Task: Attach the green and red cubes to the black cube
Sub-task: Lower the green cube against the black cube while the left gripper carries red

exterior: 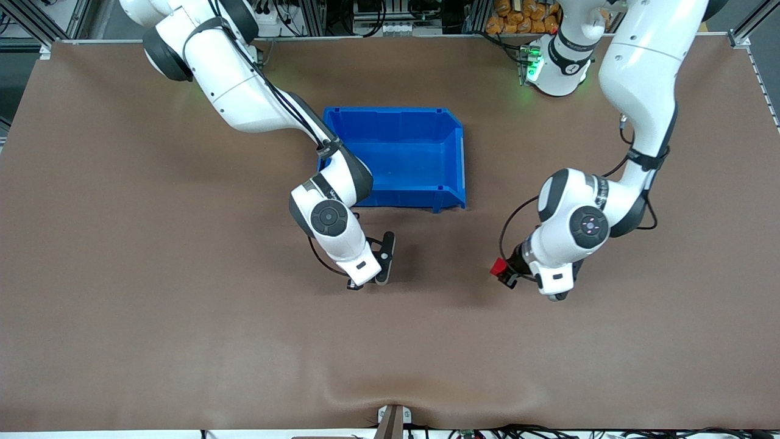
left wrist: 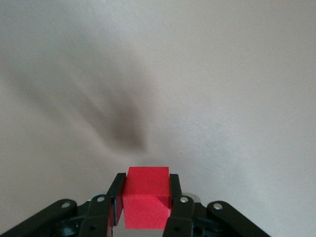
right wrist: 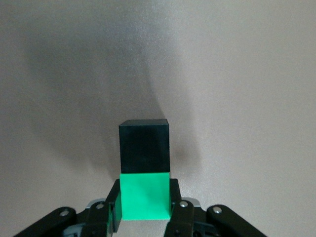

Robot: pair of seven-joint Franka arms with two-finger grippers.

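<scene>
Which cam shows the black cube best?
Right wrist view: the black cube sits joined to the green cube held in the right gripper. Front view hides it under the right arm; left wrist view shows none of it.
</scene>
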